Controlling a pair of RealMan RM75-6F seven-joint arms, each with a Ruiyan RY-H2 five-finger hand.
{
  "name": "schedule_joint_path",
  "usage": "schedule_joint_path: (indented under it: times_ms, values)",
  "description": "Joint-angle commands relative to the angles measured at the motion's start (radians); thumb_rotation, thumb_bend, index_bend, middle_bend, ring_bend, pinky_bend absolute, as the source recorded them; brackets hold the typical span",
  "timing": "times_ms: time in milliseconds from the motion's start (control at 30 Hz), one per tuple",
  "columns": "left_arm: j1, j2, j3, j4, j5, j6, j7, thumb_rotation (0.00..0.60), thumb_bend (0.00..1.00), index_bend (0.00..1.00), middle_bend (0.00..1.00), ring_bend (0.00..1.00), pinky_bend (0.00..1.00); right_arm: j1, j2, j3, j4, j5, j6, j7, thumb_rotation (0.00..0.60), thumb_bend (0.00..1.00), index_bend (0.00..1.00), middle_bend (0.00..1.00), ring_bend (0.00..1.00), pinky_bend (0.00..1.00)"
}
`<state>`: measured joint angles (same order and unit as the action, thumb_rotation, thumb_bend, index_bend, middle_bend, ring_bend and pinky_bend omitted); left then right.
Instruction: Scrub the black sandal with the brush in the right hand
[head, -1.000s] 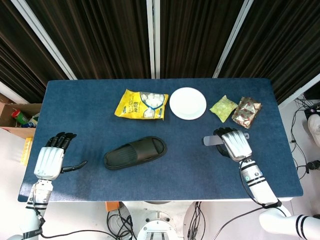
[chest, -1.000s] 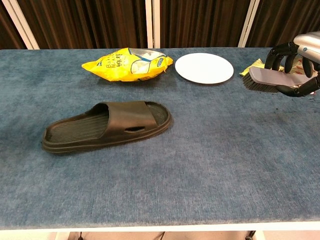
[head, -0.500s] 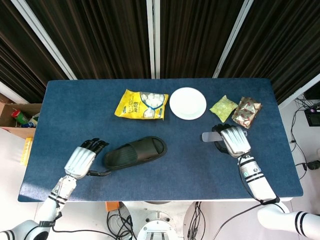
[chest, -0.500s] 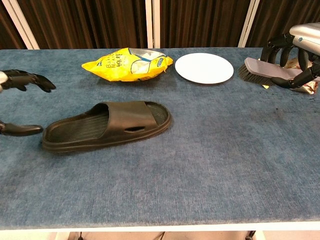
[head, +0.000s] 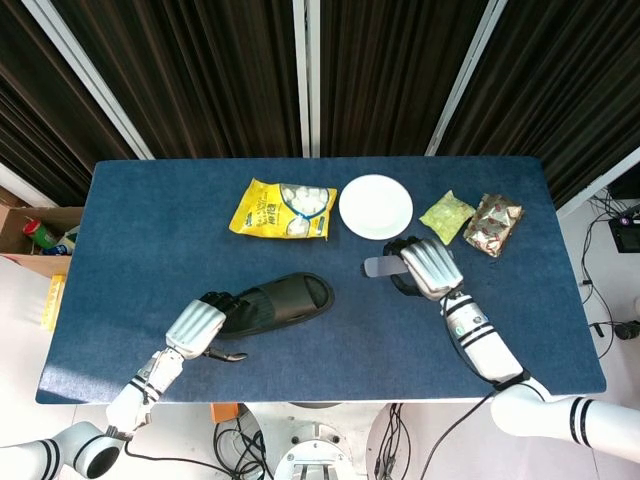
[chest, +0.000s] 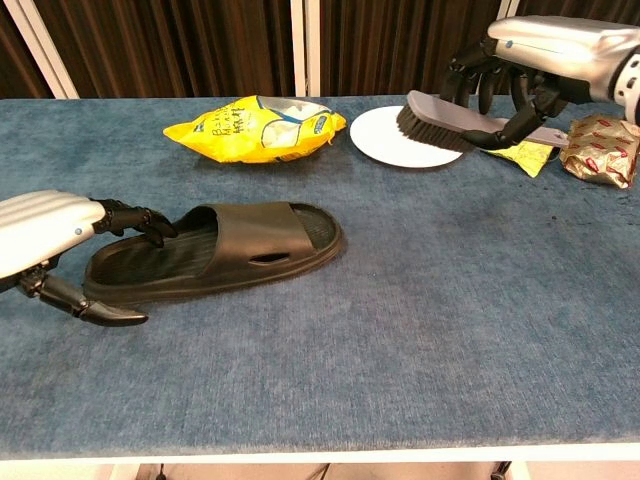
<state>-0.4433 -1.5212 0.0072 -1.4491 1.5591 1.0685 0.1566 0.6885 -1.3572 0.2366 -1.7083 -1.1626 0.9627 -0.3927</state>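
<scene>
The black sandal (chest: 215, 252) lay on the blue desk (chest: 450, 330), its heel touched by the spread fingers of the left hand (head: 198, 325), thumb apart beside the sole; nothing was gripped, so a hard stroke could likely have slid it. The brush (chest: 450, 120) was clasped, bristles down, in the right hand (head: 428, 268), raised near the white plate (head: 375, 207), well apart from the sandal.

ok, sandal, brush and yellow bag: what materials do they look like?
Black sandal: matte moulded rubber or foam, ridged footbed. Brush: smooth grey plastic back, dark bristles, probably synthetic. Yellow bag: glossy crinkled plastic film with a clear window.
</scene>
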Motion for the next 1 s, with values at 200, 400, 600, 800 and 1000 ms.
schedule_joint_path:
  times_ms: [200,400,600,800,1000]
  values:
    - [-0.003,-0.014,0.014,0.042,0.01,0.022,-0.073,0.262,0.08,0.23,0.31,0.25,0.35,0.091,-0.063,0.008,-0.014,0.056,-0.045,-0.096,0.6,0.48,0.95,0.75,0.64,0.64]
    - [0.0,-0.017,0.027,0.062,0.012,0.031,-0.12,0.3,0.1,0.24,0.35,0.28,0.39,0.161,-0.103,0.005,-0.021,0.111,-0.067,-0.186,0.6,0.48,0.95,0.75,0.65,0.65]
    - [-0.009,-0.034,0.035,0.091,0.016,0.023,-0.173,0.379,0.13,0.24,0.36,0.3,0.41,0.228,-0.151,-0.005,-0.001,0.182,-0.09,-0.254,0.6,0.48,0.95,0.75,0.65,0.65]
    - [-0.015,-0.033,0.037,0.099,0.019,0.026,-0.186,0.398,0.16,0.24,0.36,0.31,0.42,0.286,-0.182,-0.015,0.009,0.24,-0.108,-0.301,0.6,0.48,0.96,0.76,0.66,0.65]
    - [-0.016,-0.029,0.041,0.102,0.019,0.029,-0.188,0.399,0.16,0.24,0.36,0.31,0.43,0.338,-0.209,-0.03,0.03,0.287,-0.133,-0.316,0.6,0.48,0.97,0.76,0.66,0.66]
